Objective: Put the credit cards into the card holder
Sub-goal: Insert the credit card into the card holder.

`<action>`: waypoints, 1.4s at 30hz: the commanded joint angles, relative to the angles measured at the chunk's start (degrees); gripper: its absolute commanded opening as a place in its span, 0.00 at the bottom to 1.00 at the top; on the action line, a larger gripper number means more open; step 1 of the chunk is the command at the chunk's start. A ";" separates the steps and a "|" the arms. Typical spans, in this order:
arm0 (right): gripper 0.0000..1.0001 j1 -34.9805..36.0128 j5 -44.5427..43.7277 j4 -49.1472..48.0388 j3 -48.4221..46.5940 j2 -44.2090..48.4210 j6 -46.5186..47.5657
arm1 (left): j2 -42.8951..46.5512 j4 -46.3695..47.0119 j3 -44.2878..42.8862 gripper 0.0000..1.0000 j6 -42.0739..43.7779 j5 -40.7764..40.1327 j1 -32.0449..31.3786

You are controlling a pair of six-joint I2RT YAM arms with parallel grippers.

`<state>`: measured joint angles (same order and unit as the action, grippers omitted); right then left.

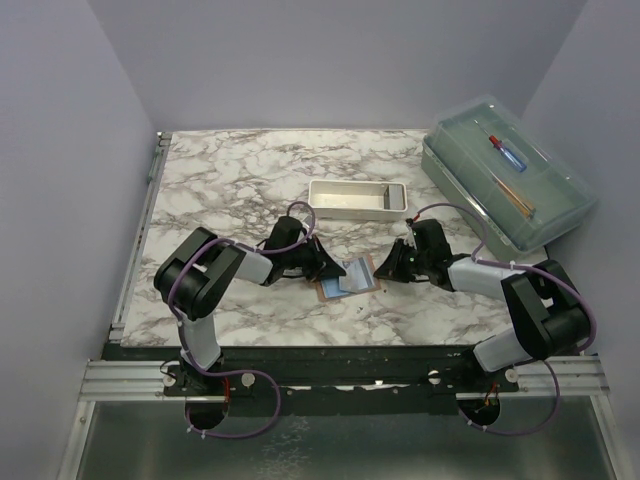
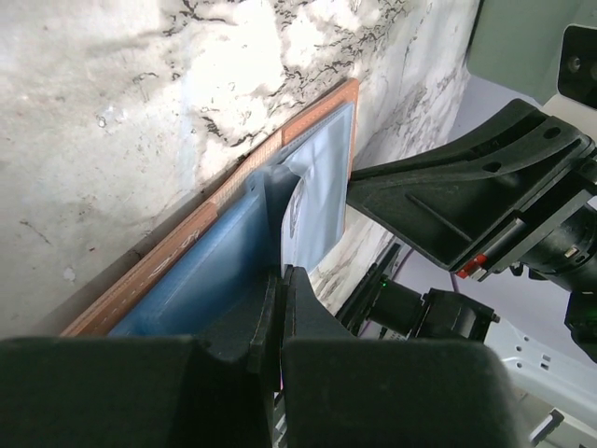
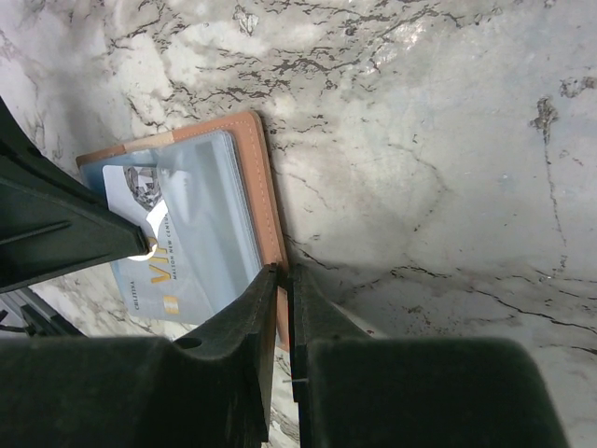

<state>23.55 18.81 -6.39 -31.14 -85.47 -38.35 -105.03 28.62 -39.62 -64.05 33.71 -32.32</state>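
The card holder (image 1: 348,287) lies open on the marble, tan rim (image 3: 266,177) around blue-grey panels (image 2: 187,280). A pale credit card (image 3: 187,280) with gold lettering rests slanted on the inner panels, one end by the clear pocket. My left gripper (image 2: 283,273) is shut on that card's edge (image 2: 312,201) and holds it tilted above the holder. From the other side, my right gripper (image 3: 288,271) is shut on the holder's tan rim. In the top view the left gripper (image 1: 328,268) and right gripper (image 1: 381,268) face each other across the holder.
A white rectangular tray (image 1: 357,199) sits just behind the card holder. A large clear lidded box (image 1: 505,170) with tools inside stands at the back right. Grey walls close in the marble table on three sides.
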 commanded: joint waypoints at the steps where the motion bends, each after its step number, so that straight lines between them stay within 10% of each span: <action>1: 0.14 1.02 3.79 3.50 2.57 -1.76 0.36 | -0.40 1.54 0.02 0.00 0.69 -6.12 0.40; 42: 0.14 1.05 5.31 2.26 2.38 -2.95 -0.24 | 1.05 1.81 1.48 0.00 6.34 -11.96 -0.67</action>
<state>23.51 21.15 -8.64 -30.81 -86.63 -38.52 -104.14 29.76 -39.22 -60.27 28.75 -32.49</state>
